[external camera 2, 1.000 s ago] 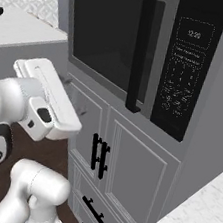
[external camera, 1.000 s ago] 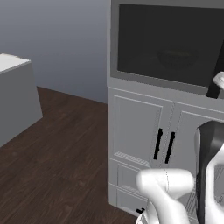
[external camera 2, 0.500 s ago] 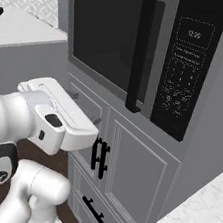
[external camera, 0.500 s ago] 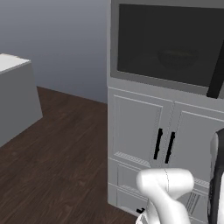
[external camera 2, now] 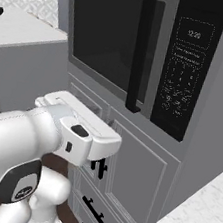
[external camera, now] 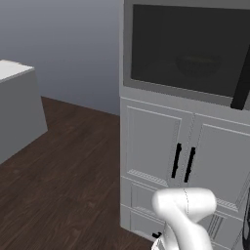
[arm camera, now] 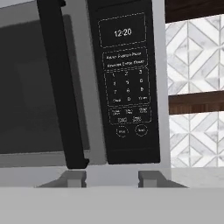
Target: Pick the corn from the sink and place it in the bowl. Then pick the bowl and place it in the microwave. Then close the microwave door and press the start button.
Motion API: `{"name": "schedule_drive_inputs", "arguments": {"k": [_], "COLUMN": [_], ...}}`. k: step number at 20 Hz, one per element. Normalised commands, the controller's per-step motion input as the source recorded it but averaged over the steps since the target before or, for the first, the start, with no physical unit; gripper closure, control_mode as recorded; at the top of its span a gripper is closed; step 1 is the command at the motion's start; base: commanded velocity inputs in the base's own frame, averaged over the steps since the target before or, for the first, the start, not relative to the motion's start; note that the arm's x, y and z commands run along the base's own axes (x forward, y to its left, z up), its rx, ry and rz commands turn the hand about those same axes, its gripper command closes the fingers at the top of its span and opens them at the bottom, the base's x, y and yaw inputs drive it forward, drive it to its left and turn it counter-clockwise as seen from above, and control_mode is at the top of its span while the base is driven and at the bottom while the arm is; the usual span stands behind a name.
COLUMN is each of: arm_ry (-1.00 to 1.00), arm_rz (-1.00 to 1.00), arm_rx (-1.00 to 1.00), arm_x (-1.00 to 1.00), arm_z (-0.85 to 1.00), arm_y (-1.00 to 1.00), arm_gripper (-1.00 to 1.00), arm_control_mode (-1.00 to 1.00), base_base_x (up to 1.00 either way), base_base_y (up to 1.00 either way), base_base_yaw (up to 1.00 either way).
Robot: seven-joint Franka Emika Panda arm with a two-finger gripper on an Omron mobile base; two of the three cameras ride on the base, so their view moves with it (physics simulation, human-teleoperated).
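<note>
Microwave: built in above grey cabinets, well off the floor, hence the raised arm. Door shut flush against the frame, black handle upright along its right edge, just beside the keypad. Bowl inside, faint behind the dark glass, presumably sitting on the turntable; corn too dim to make out. Judging by that, only the start press left.

Claw: aimed squarely at the keypad, well apart from it, fingertips parted about halfway with nothing between them. Probably narrowing so as to poke with a small blunt end rather than a wide fork. Empty-handed, as suits a button press.

From the hand view: clock digits, number rows and two round buttons at the bottom of the keypad, one of them likely start; labels too blurred to say which. Tiled wall and dark shelves to the right of the microwave as well.

From the left base view: bowl shape through the window, lost elsewhere to glare and angle.

From the right base view: white hand held level below the door, in front of the cabinets, plus a marble tabletop at lower right.
</note>
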Motion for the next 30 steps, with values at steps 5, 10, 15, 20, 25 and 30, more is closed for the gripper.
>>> {"name": "schedule_drive_inputs", "arguments": {"k": [5, 10, 15, 20, 25, 30], "arm_ry": [-0.07, -0.22, -0.1, -0.05, -0.01, 0.01], "arm_rz": [-0.05, -0.01, 0.0, 0.0, 0.0, 0.0], "arm_rx": [-0.15, -0.02, -0.01, 0.0, 0.0, 0.0], "arm_x": [0.22, 0.04, 0.07, 0.25, 0.3, 0.24], "arm_z": [-0.29, -0.35, -0.23, -0.02, 0.0, -0.04], "arm_y": [-0.13, -0.42, -0.26, -0.18, -0.16, -0.17], "arm_gripper": [1.0, 1.0, 1.0, 1.0, 1.0, 1.0], "arm_control_mode": [-1.0, -1.0, -1.0, -1.0, -1.0, -1.0], "base_base_x": [0.0, 0.0, 0.0, 0.0, 0.0, 0.0], "base_base_y": [0.0, 0.0, 0.0, 0.0, 0.0, 0.0], "base_base_yaw": [0.0, 0.0, 0.0, 0.0, 0.0, 0.0]}}
